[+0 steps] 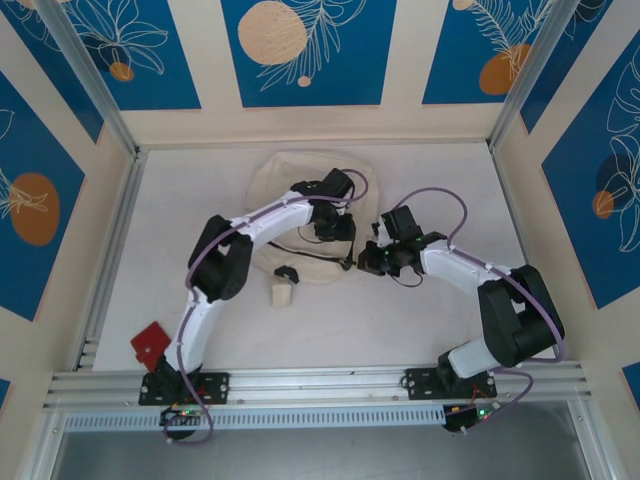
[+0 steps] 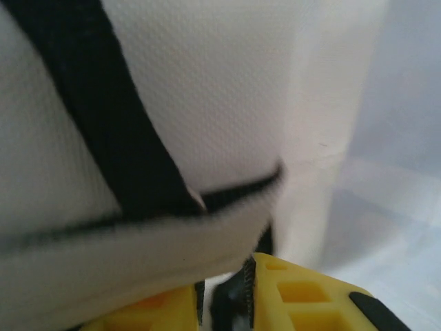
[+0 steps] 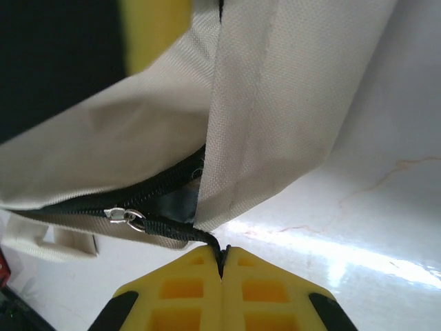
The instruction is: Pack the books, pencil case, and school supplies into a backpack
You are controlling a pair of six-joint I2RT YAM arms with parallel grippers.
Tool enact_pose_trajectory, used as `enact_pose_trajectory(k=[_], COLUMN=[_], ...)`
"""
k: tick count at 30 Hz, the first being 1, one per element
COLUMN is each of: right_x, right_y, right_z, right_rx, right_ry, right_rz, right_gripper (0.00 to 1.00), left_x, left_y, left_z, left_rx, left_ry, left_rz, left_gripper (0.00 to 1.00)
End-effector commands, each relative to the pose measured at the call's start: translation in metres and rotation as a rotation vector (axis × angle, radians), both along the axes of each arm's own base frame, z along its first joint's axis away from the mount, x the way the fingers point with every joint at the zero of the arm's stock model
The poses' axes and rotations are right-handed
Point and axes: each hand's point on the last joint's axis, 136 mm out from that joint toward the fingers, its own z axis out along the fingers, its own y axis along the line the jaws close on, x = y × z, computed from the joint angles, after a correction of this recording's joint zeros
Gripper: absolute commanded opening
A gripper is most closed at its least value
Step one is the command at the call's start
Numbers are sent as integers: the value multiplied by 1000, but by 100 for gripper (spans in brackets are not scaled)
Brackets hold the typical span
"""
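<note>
Zip cord between right fingers

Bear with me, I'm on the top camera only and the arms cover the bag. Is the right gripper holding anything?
Observer: Yes. In the right wrist view, the right gripper is shut on a black zip cord of the backpack.
Operator: And the left one?
Observer: In the left wrist view, the backpack's cream fabric and a black strap lie close against the left gripper. I cannot tell whether it grips them.
</note>
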Motion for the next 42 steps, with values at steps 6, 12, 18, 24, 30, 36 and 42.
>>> enact_pose_trajectory(k=[6, 12, 18, 24, 30, 36, 42], right_x=[-7, -20, -38, -45, -57, -55, -38], right_y=[-15, 18, 53, 82, 108, 108, 73], right_z=[-5, 7, 13, 21, 24, 30, 18], right_rx=[-30, 113, 203, 276, 333, 339, 226], right_ry=[35, 37, 59, 54, 75, 53, 54], right_rz=[-61, 57, 134, 185, 235, 229, 133], right_gripper=[0, 0, 0, 0, 0, 0, 0], left_x=[55, 51, 47, 50, 54, 59, 66], left_y=[-2, -9, -1, 2, 2, 0, -14], left_z=[-7, -21, -58, -84, -91, -84, -24], left_rx=[43, 46, 101, 107, 95, 52, -92], left_ry=[-73, -31, 30, 84, 103, 111, 80], left_rz=[108, 69, 114, 173, 205, 211, 150], left_gripper=[28, 33, 11, 3, 1, 0, 11])
